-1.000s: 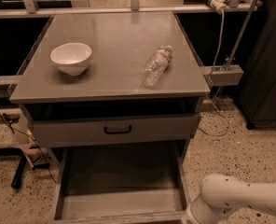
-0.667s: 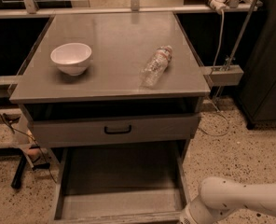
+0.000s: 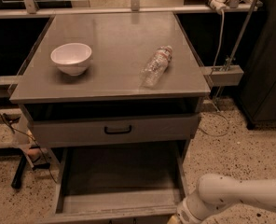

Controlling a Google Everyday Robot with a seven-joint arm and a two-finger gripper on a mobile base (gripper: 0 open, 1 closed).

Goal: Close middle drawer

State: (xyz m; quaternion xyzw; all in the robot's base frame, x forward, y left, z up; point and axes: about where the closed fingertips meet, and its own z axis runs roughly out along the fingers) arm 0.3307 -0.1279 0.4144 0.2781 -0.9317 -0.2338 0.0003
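Starting at the left, a white bowl (image 3: 71,57) is sitting on the desk (image 3: 114,29) near its left edge, well apart from the work below. Under the desk's front edge the upper drawer (image 3: 58,133) is standing a little way out, its black handle (image 3: 118,130) at the centre.

Beneath it the middle drawer (image 3: 121,169) is lying pulled far out toward us, its grey tray bare. Its low front is running left to right, parallel to the desk's front edge, so that is its long axis. The drawer is facing us and its travel is running front to back. We are not seeing its own handle here.

Up on the desk, right of centre, a plastic bottle (image 3: 155,66) is lying on its side.

At the far right the gripper (image 3: 174,219) is hanging low, just beside the drawer's front right corner and partly cut off by the bottom of the view. We cannot tell whether it is open or closed. The drawer front is lying to the gripper's left. We are judging that the push should go straight toward the desk's back edge, and would be better applied nearer the middle of the front, so the drawer does not skew.
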